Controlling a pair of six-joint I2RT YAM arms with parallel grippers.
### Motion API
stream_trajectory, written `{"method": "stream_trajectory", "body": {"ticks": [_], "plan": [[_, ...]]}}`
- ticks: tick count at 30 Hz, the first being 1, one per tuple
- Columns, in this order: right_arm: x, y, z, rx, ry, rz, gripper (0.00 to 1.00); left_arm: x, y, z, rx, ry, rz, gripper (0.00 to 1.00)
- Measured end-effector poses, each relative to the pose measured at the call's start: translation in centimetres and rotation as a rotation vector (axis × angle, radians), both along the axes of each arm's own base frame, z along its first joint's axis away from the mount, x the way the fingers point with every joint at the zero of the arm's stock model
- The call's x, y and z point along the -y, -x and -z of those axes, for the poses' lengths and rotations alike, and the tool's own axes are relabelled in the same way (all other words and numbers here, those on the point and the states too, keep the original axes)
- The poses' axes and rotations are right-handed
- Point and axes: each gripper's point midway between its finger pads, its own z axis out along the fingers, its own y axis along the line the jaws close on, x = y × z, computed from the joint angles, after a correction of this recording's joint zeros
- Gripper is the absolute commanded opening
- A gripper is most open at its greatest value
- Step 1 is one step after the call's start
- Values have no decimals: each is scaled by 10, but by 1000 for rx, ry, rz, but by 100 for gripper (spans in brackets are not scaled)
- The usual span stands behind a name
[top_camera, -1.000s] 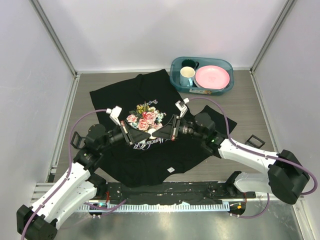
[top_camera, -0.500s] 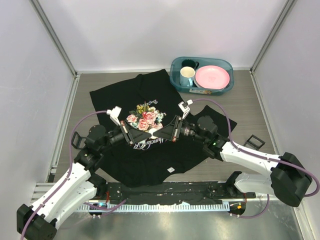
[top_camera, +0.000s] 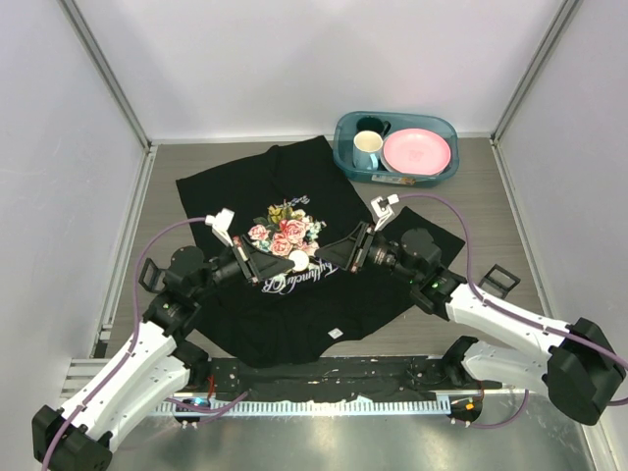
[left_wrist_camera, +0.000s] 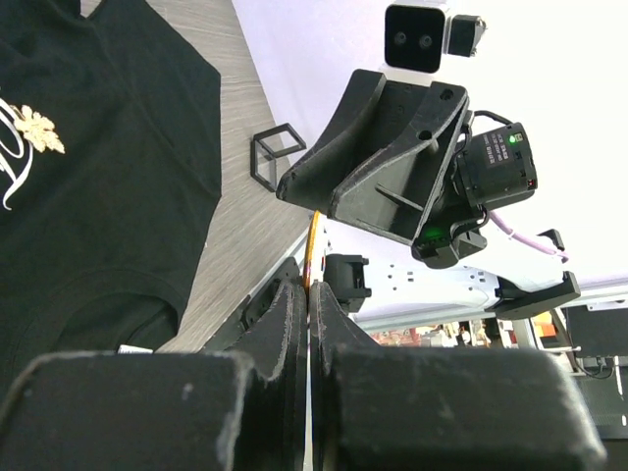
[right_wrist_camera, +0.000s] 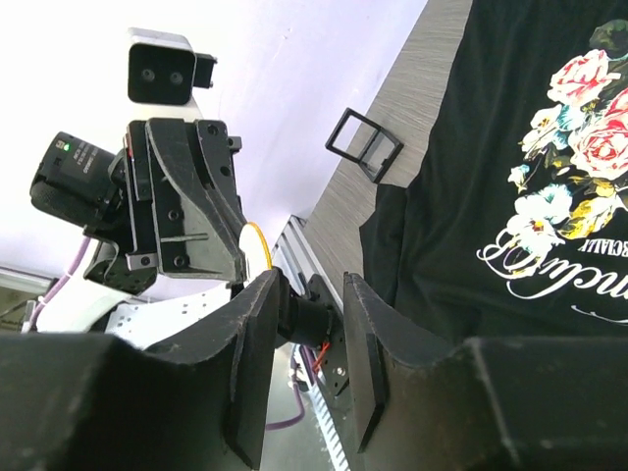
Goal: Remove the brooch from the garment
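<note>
Brooch (right_wrist_camera: 257, 250), small round cream-white badge, sits clamped in left gripper (left_wrist_camera: 310, 294); right gripper (right_wrist_camera: 309, 285) gapes empty above black rose-print T-shirt (top_camera: 275, 314), grey wood-grain table (top_camera: 471, 196), white walls (top_camera: 294, 59).

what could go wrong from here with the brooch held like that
1. The left gripper pinches the brooch only by its thin edge, right at the fingertips. It could slip or twist out and drop onto the garment.
2. The right gripper stands open, close opposite the left one. A careless move by either arm could make them collide or knock the brooch loose.
</note>
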Motion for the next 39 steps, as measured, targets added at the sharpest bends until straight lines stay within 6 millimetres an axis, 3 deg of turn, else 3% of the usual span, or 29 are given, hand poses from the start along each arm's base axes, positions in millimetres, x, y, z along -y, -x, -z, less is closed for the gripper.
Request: {"method": "stream_trajectory", "body": {"ticks": [4, 9, 21, 24, 27, 31, 33, 34, 36, 37, 39], "plan": [[-2, 5, 1, 24, 26, -38, 45, 1, 0, 1, 3, -5, 6, 0], [-11, 6, -3, 48, 43, -95, 42, 2, 0, 5, 0, -15, 19, 0], [-23, 14, 1, 48, 54, -192, 26, 3, 4, 5, -1, -15, 40, 0], [-24, 16, -2, 59, 41, -213, 17, 4, 4, 5, 2, -13, 44, 0], [-26, 17, -3, 60, 29, -225, 1, 5, 3, 5, 3, -13, 47, 0], [-27, 18, -5, 54, 19, -228, 1, 5, 3, 5, 4, -12, 47, 0], [-27, 17, -4, 50, 22, -224, 1, 5, 3, 6, 5, -15, 46, 19], [-26, 16, -2, 46, 29, -216, 1, 5, 3, 7, 3, -18, 45, 42], [-21, 13, 2, 39, 63, -179, 1, 4, 2, 12, -4, -43, 43, 59], [-17, 12, 6, 33, 94, -155, 1, 4, 1, 15, -17, -58, 40, 80], [-3, 5, 14, 18, 167, -65, 1, 1, 1, 20, -33, -97, 27, 84]]}}
